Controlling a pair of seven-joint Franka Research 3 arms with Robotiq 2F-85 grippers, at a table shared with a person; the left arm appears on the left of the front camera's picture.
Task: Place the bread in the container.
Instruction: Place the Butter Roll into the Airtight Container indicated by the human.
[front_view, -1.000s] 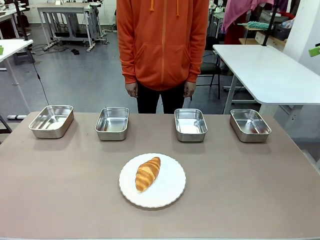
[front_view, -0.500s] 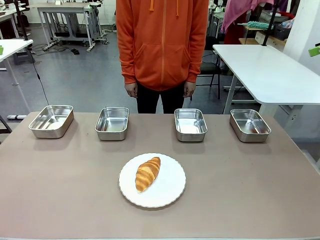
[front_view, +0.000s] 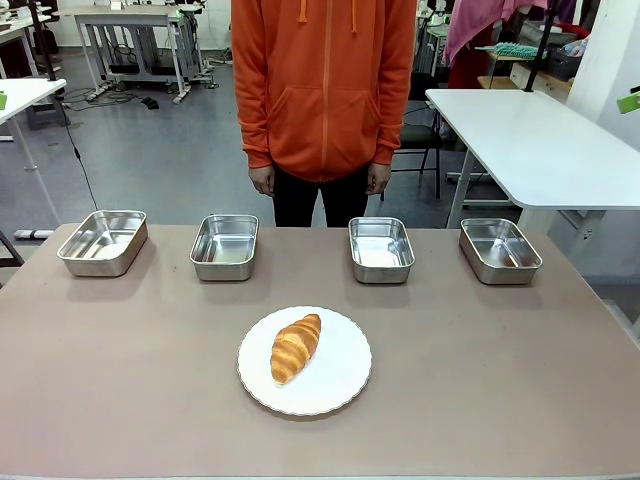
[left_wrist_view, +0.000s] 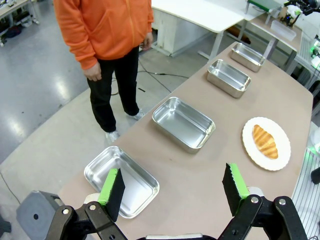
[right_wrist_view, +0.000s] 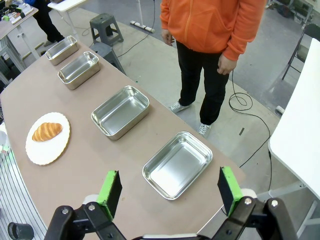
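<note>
- At mid-table, toward the robot's side: croissant (front_view: 296, 347) lying on a round white plate (front_view: 340, 385), well apart from every pan, untouched and easy to reach from above.
- Along the table's far edge: four alike steel containers (front_view: 224, 246) in a row, open side up, all empty. Probably set out as choices for the drop; cannot tell which one is meant.
- Behind that row: a person (front_view: 323, 90) in an orange hoodie, standing with arms hanging down.
- High over one end of the table (front_view: 120, 380): left gripper (left_wrist_view: 172, 172), green pads spread wide, holding nothing.
- High over the other end: right gripper (right_wrist_view: 169, 172), equally wide and empty. Seemingly parked clear ahead of a reach.
- Compared with the front view a second earlier: no change in croissant, plate or containers; person barely shifted.
</note>
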